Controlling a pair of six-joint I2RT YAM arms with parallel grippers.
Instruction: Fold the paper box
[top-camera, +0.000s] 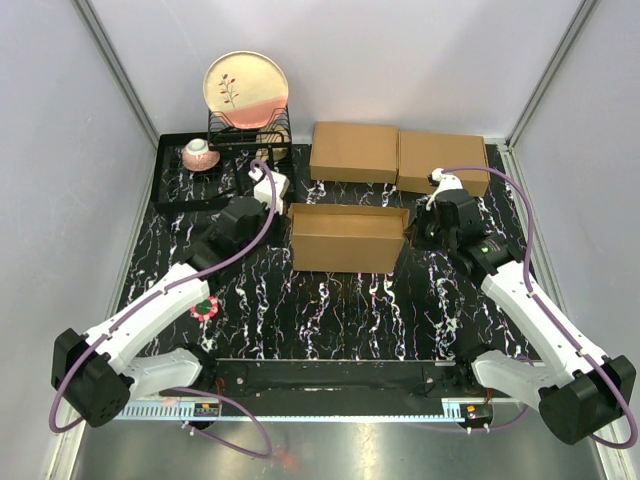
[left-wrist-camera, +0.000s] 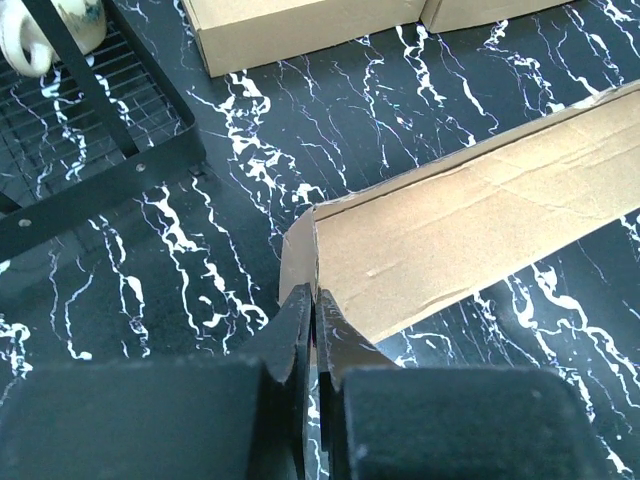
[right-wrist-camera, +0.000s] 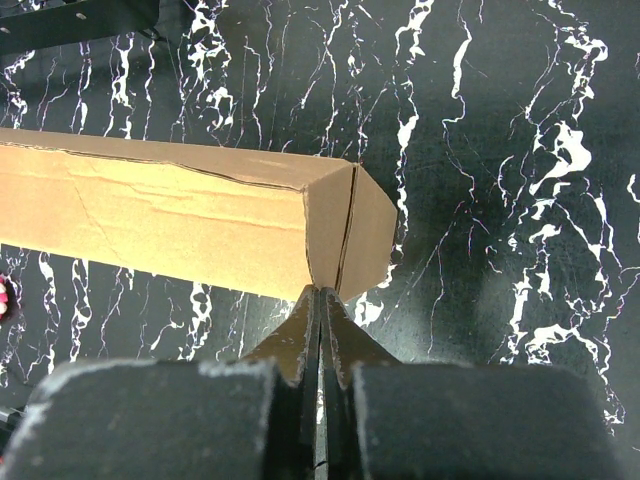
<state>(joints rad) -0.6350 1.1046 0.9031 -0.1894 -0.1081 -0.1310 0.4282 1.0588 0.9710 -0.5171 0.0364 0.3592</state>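
The paper box (top-camera: 345, 238) is a shallow brown cardboard box lying lengthwise mid-table, its long front wall standing. My left gripper (top-camera: 285, 212) is at its left end. In the left wrist view the gripper (left-wrist-camera: 315, 292) is shut, its tips closed on the box's (left-wrist-camera: 470, 230) small end flap. My right gripper (top-camera: 412, 228) is at the right end. In the right wrist view it (right-wrist-camera: 321, 290) is shut, its tips closed on the edge of the box's (right-wrist-camera: 170, 220) end wall by a vertical seam. I see the edge of the cardboard between each pair of fingers.
Two flat brown boxes (top-camera: 354, 152) (top-camera: 443, 163) lie side by side just behind the paper box. A black tray (top-camera: 170, 195) with a cup (top-camera: 199, 153) and a wire rack holding a plate (top-camera: 247, 90) stand at the back left. A small red-and-green item (top-camera: 205, 307) lies under the left arm.
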